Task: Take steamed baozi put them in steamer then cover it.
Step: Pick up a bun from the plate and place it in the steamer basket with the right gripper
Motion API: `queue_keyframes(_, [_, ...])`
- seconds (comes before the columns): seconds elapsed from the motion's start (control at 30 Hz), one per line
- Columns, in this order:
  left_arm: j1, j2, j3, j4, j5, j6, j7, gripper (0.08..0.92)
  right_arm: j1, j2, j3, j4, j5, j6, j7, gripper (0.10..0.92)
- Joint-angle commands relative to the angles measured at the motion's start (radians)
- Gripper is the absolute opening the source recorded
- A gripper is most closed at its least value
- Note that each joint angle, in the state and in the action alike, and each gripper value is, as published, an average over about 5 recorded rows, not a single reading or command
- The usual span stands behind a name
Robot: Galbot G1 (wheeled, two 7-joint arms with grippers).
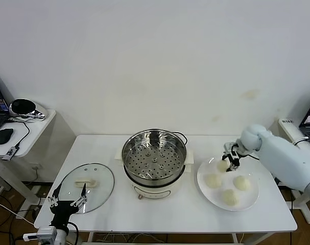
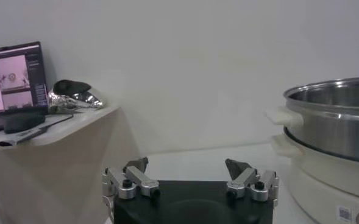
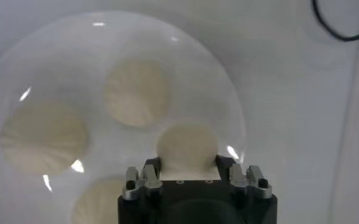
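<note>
A: Head view, from the left edge — what is the room like?

B: A plain white wall fills the upper half. At the left edge stands a small white side table [image 1: 34,127] with a black mouse [image 1: 3,136] and a dark headset [image 1: 23,106] on it. The main white table [image 1: 170,212] spans the lower middle of the frame.

A: And on that table, going rightward?

B: Lower left lies the cover [image 1: 87,187], flat on the table, handle up. Just below it, at the bottom edge, the left gripper [image 1: 68,199] hovers with its fingers spread wide, holding nothing. In the left wrist view the same spread fingers [image 2: 135,178] face the wall, with the steamer's side at the right of that frame.

A: The centre?

B: The steamer [image 1: 154,157] stands uncovered on its white base, its perforated tray bare. A black cable curls behind it.

A: Then the right?

B: A white plate [image 1: 252,196] holds the four steamed baozi [image 1: 241,182]. The right gripper [image 1: 227,164] reaches in from the right edge and is down on the upper-left bun — the right wrist view shows its fingers [image 3: 147,176] pinching that bun on both sides. Nothing stands between plate and steamer.
</note>
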Motion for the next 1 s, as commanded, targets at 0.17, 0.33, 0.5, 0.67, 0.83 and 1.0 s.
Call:
queue_keyframes(0.17, [-0.001,0.011,0.009,0.003,-0.037,0.01,0.005,0.823,0.383,-0.059,-0.244,0.16,0.266,0.032,0.001,0.577])
queue_keyframes(0.33, [-0.004,0.014,0.007,0.006,-0.04,0.008,0.006,0.823,0.537,0.04,-0.364,0.161,0.366,0.103,0.028,0.577])
queue_keyframes(0.5, [-0.005,0.01,-0.001,0.006,-0.043,0.007,0.006,0.823,0.6,0.185,-0.437,0.155,0.398,0.168,0.054,0.577])
queue_keyframes(0.67, [0.001,0.001,-0.015,0.0,-0.044,0.007,0.005,0.823,0.589,0.36,-0.477,0.11,0.378,0.24,0.069,0.584])
queue_keyframes(0.83, [0.009,-0.007,-0.03,-0.012,-0.043,0.008,0.005,0.823,0.527,0.502,-0.5,0.007,0.277,0.381,0.078,0.585])
queue_keyframes(1.0, [0.012,-0.018,-0.04,-0.021,-0.042,0.009,0.005,0.823,0.472,0.559,-0.519,-0.053,0.179,0.486,0.091,0.589])
